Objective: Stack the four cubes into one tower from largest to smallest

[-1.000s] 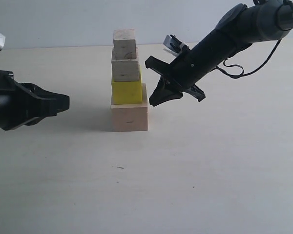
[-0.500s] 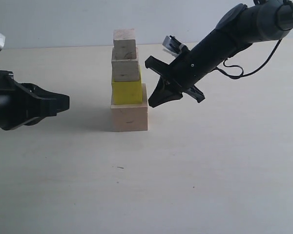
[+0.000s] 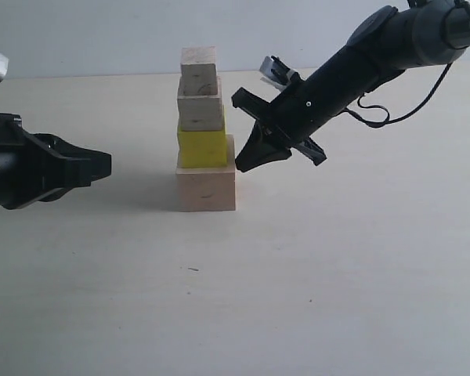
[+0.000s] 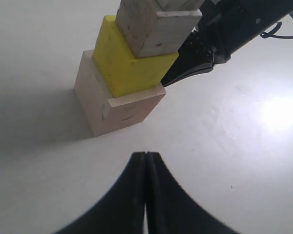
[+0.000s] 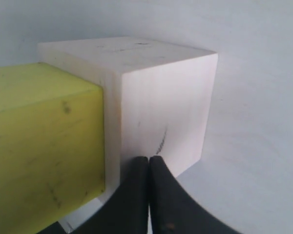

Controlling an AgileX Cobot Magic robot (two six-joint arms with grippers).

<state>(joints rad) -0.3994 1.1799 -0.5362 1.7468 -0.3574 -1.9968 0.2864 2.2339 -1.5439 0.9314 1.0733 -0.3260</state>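
Note:
The tower stands mid-table: large pale cube at the bottom, yellow cube on it, medium pale cube above, smallest pale cube on top. My right gripper is shut and empty, its tips pressed against the large cube's right side near the top edge. The right wrist view shows those tips against the large cube, beside the yellow cube. My left gripper is shut and empty, well left of the tower. In its wrist view the gripper points at the large cube.
The pale table stretches around the tower, with a plain wall behind. A black cable loops under the right arm at the back right. The right arm slants down from the upper right corner.
The right gripper has crept slightly left against the large cube, and the whole tower has shifted a little to the left. The left arm has not moved.

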